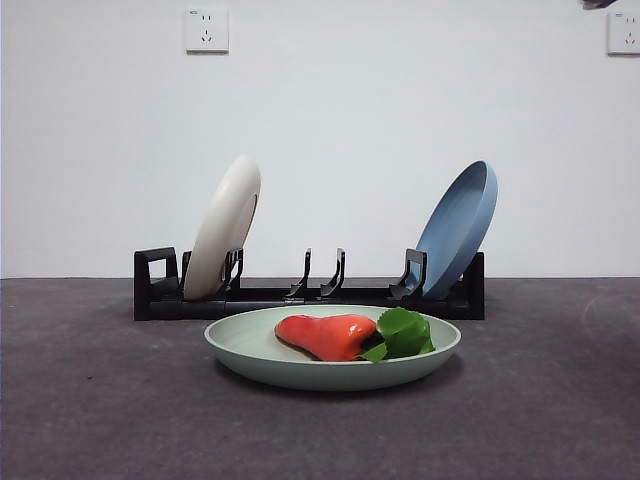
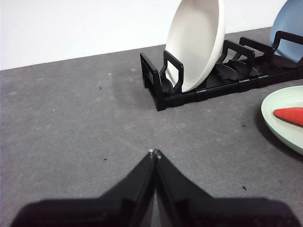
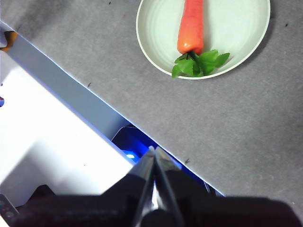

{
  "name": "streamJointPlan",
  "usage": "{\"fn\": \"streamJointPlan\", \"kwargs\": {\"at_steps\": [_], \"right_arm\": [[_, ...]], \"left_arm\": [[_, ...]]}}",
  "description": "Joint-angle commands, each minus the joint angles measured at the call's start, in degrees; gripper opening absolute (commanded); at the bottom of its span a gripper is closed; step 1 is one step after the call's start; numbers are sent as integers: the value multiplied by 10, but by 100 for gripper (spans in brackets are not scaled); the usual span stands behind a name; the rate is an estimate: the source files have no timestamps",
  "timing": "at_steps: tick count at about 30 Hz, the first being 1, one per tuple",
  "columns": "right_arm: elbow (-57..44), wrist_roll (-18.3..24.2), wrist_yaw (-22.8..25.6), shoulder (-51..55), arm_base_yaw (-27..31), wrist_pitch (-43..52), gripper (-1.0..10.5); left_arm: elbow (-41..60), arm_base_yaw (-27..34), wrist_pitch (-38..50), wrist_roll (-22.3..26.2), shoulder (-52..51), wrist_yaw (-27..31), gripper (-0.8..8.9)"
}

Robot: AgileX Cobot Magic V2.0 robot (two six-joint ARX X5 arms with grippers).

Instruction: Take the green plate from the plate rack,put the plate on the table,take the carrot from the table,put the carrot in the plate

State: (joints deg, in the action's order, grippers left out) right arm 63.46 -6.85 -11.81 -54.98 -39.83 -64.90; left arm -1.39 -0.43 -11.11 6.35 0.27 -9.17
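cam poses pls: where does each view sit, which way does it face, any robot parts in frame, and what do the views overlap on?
Front: low, at table height, looking level across the green plate and carrot to the plate rack; a dark tip at the top right corner.
Left wrist: low over the table, facing the rack's end; shut left gripper at bottom.
Right wrist: high, looking down past the table's edge; shut right gripper at bottom.
Shared: plate and carrot in all three.

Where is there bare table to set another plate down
Bare table lies left of the green plate, and more on its right up to the view's edge. Crowded: the strip between that plate and the plate rack, and the plate's middle, taken by the carrot.
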Motion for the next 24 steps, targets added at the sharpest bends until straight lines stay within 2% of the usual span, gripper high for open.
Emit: {"fn": "streamJointPlan", "kwargs": {"at_steps": [1, 16, 17, 20, 24], "right_arm": [[-2, 3, 2, 0, 0, 1, 4], [-2, 3, 2, 4, 3, 2, 3], [-2, 5, 11, 12, 13, 1, 3], [-2, 46, 33, 42, 47, 21, 3], [-22, 48, 27, 99, 119, 123, 3]], "left_arm": [[7, 2, -2, -4, -2, 0, -1], [7, 2, -2, -4, -2, 0, -1], [7, 2, -2, -4, -2, 0, -1], [7, 2, -2, -4, -2, 0, -1], [7, 2, -2, -4, -2, 0, -1]]}}
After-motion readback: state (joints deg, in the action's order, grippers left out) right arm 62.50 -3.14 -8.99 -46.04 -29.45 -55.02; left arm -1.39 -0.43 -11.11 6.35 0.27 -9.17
